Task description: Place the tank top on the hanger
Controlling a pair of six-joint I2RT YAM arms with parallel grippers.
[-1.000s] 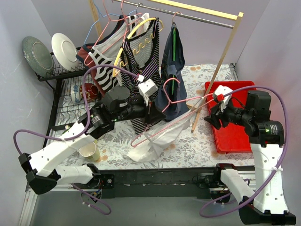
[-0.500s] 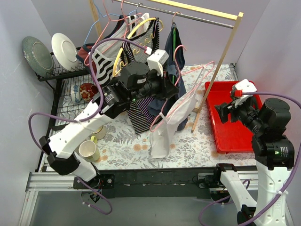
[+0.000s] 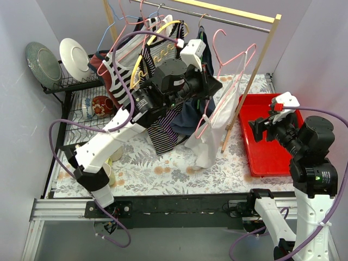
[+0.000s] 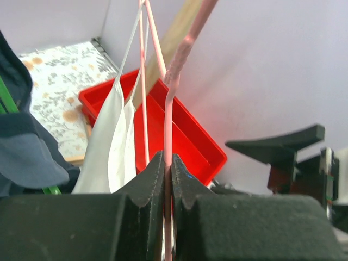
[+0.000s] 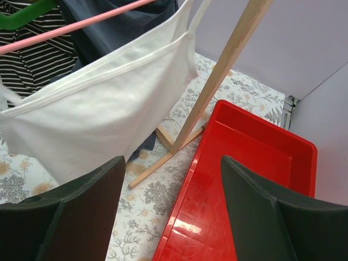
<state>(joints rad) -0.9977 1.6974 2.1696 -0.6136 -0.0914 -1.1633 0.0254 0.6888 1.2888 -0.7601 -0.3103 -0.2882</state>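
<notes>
My left gripper [image 3: 212, 87] is raised near the rail and shut on the pink wire hanger [image 3: 237, 56]. The left wrist view shows the wire [image 4: 173, 98] pinched between the jaws [image 4: 167, 163]. The white tank top [image 3: 209, 138] hangs by its straps from the hanger, its hem just above the table. It also shows in the left wrist view [image 4: 111, 141] and the right wrist view [image 5: 98, 125]. My right gripper [image 3: 262, 128] is open and empty over the red tray [image 3: 272, 152], to the right of the top. Its open jaws [image 5: 173, 163] frame the tray edge.
A clothes rack with a metal rail [image 3: 228, 20] and a wooden post [image 3: 247, 92] holds striped tops [image 3: 163, 65] and a navy garment [image 3: 187, 117] on other hangers. A dish rack with plates [image 3: 73, 54] stands at the left. A mug [image 3: 106, 171] sits near the left arm.
My left arm has lifted the hanger with the tank top off the table, up and right towards the rail. My right gripper has drawn back from the hanger to over the red tray.
</notes>
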